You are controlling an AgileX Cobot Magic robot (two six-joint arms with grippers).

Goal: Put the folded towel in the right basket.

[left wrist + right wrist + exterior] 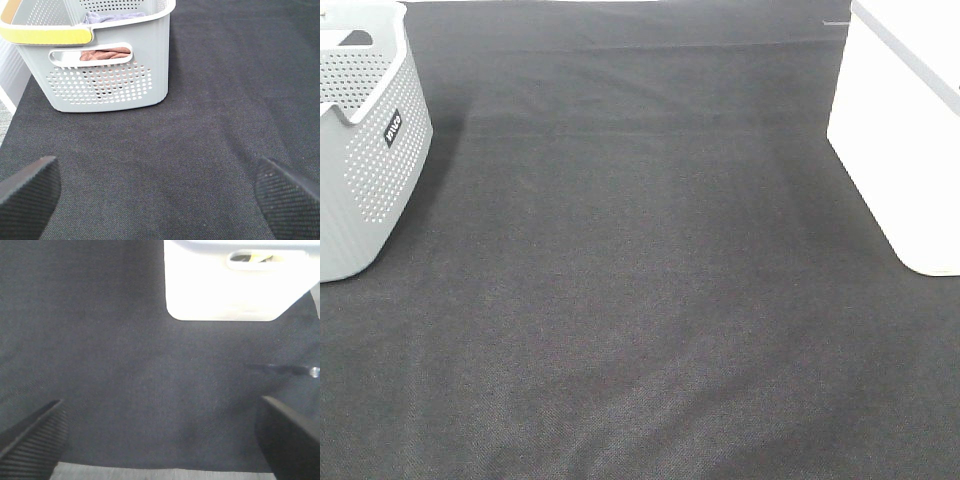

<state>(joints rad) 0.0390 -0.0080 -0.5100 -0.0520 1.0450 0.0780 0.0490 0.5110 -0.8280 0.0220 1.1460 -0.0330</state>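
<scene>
Both my grippers, left (159, 192) and right (160, 435), hover jaws spread over bare bench (650, 300); the soft, light towels (106, 53) in the grey basket (112, 80) at the bench's left edge want a pinch at a fold.

Open dark mat (640, 300) between grey basket (365, 150) and seemingly solid white basket (910, 140).

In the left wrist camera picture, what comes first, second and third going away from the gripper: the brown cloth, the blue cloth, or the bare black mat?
From the left gripper:
1. Black mat, directly under it.
2. Brown cloth, behind the grey basket's handle slot.
3. Blue cloth, deeper inside, by the rim.
</scene>
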